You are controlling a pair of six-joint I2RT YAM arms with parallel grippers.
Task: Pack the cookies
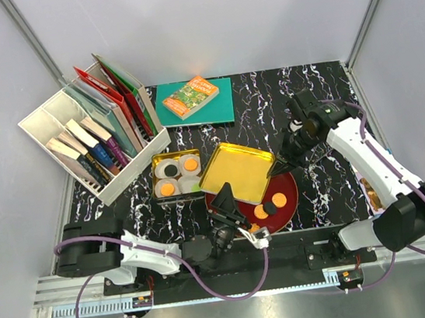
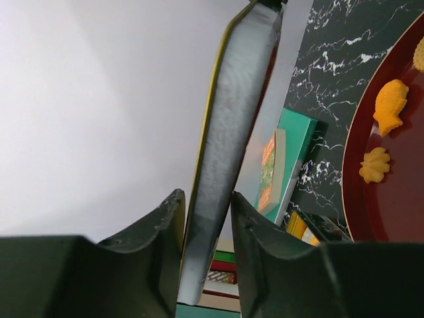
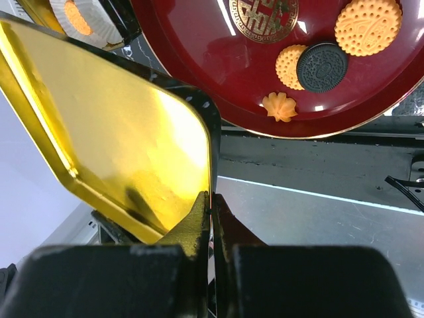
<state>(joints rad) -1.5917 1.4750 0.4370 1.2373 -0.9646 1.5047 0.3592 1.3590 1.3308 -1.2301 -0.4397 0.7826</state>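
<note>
The small orange and dark brown cookies lie on the big red round plate. The plate sits at the middle of the near edge of the black marbled table. More cookies sit in white paper cups inside the square gold tin, just left of the plate.

A flat gold tin lid hangs tilted over the tin and the plate. The left claw looks closed on the lid's near edge. The right claw is pressed tight on the lid's right corner.

Some plate cookies are round, but the fish-shaped one is longer one way. They lie just right of the left claw, which is the nearer one. I think a claw must let go of the lid before it can pick one up.
</note>
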